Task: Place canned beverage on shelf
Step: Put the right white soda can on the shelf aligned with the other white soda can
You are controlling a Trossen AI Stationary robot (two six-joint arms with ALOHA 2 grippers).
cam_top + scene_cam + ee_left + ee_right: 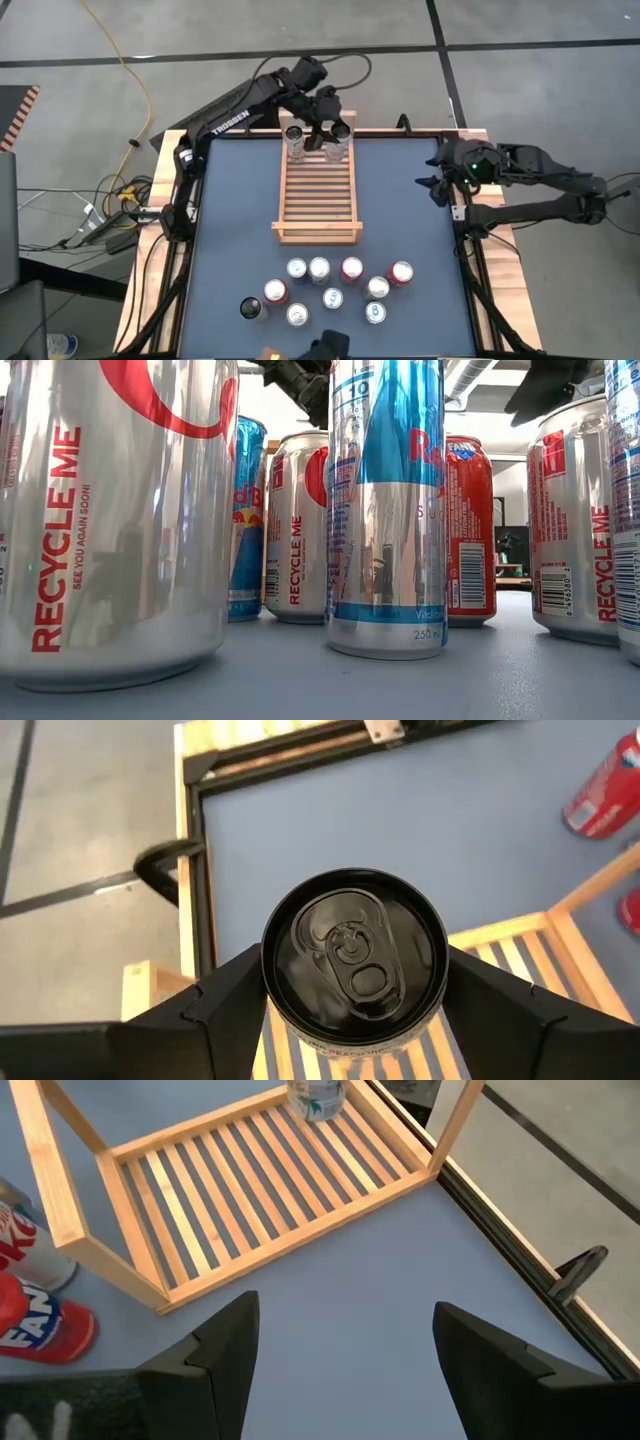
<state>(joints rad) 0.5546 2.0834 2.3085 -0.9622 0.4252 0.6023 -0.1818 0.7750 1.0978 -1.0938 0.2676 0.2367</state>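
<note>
Gripping a black-topped round can between its dark angular fingers, the left pincer is standing it on the far end of the light-wood slatted shelf, beside a silver can. Thin parallel slats are showing blue counter between them. The right pincer is hovering open and empty at the counter's right edge. Glossy cylindrical cans are clustering near the front.

High view: directly overhead, covering the whole blue-grey table. Low view: at tabletop level, close behind standing aluminium drink cans. Left wrist view: close above a black-topped can. Right wrist view: angled down at the light-wood slatted shelf, also visible overhead.
</note>
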